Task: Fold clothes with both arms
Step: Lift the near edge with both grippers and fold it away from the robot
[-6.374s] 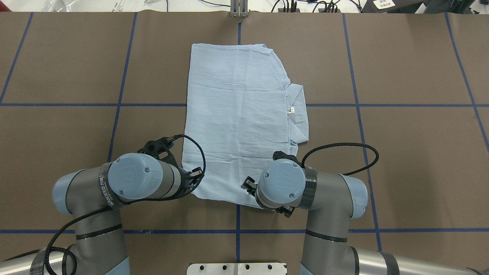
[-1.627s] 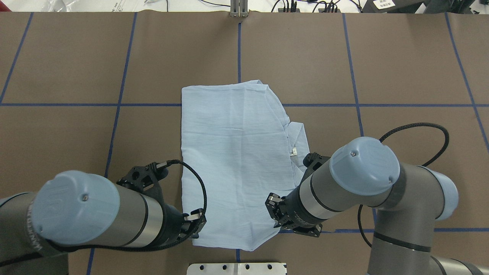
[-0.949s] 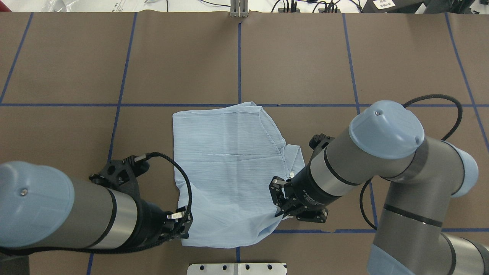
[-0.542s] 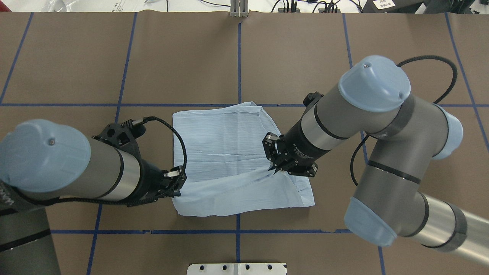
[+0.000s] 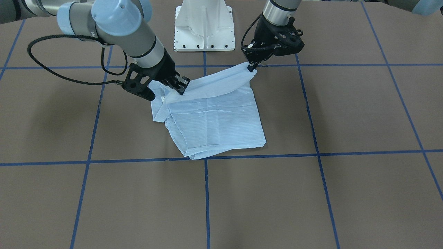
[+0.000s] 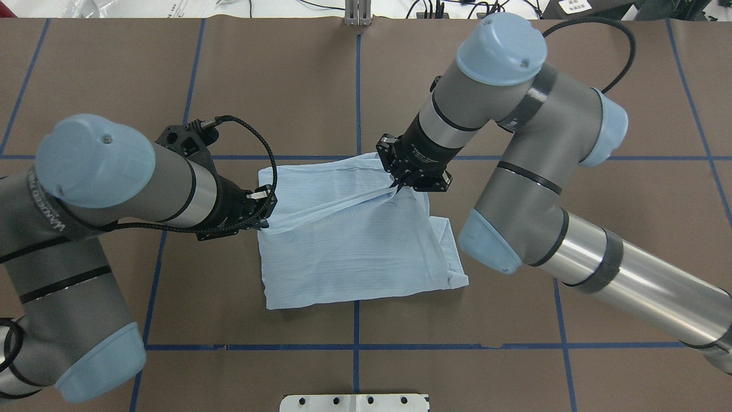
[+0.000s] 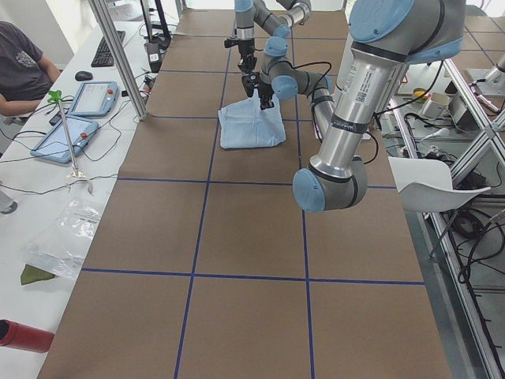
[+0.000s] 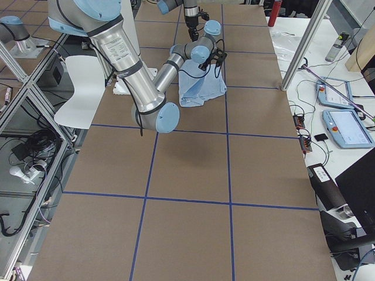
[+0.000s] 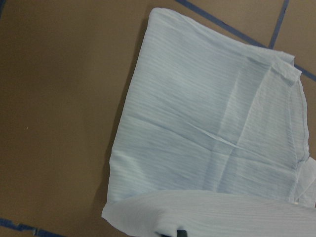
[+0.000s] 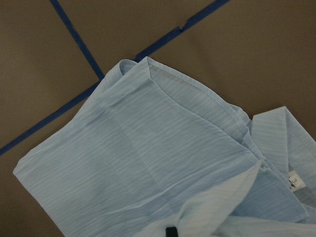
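**Shirt (image 6: 354, 263) edge pinched and raised by both grippers**

Left gripper (image 6: 265, 222): clenched on one end of the shirt's lifted edge. Right gripper (image 6: 396, 184): clenched on the other end. The fabric between them is pulled into a taut, creased band above the lower layer. The rest of the shirt lies flat on the brown table (image 6: 514, 320), out in front of the white base (image 6: 354, 402) and roughly centred on it. Collar (image 10: 276, 133) with small label (image 10: 294, 180) lies on the right gripper's side. Blue tape lines (image 6: 355, 326) run from the base under the shirt.
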Controlling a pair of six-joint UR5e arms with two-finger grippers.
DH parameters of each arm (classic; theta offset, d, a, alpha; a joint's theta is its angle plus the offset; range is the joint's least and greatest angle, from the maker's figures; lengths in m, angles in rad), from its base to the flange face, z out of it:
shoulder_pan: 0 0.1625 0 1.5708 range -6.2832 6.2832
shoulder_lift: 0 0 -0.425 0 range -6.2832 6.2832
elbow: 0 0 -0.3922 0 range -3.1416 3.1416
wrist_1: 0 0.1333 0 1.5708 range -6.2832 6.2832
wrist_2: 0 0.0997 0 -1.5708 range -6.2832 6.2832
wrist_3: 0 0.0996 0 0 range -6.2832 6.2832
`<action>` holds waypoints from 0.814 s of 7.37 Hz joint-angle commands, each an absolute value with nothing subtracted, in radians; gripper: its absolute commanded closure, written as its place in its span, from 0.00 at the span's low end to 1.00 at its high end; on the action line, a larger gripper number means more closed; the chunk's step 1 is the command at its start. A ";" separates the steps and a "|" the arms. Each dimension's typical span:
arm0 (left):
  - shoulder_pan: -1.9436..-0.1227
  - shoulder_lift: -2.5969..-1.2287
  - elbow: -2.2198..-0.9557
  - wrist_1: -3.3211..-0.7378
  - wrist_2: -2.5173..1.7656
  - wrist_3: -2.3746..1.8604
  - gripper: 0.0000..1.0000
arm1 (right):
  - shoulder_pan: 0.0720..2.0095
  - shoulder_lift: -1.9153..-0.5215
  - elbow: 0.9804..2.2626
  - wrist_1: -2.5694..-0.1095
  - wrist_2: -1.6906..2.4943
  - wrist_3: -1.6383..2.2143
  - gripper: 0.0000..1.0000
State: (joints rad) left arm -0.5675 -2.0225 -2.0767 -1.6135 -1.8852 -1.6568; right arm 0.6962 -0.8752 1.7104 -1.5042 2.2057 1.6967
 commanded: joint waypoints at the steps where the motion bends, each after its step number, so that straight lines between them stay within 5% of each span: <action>1: -0.618 -2.036 -1.958 -1.718 -1.885 -1.629 1.00 | 0.716 -0.818 1.552 -1.401 2.198 1.667 1.00; 6: -0.696 -2.100 -1.628 -1.995 -1.884 -1.600 1.00 | 0.716 -0.643 1.203 -1.322 2.143 1.620 1.00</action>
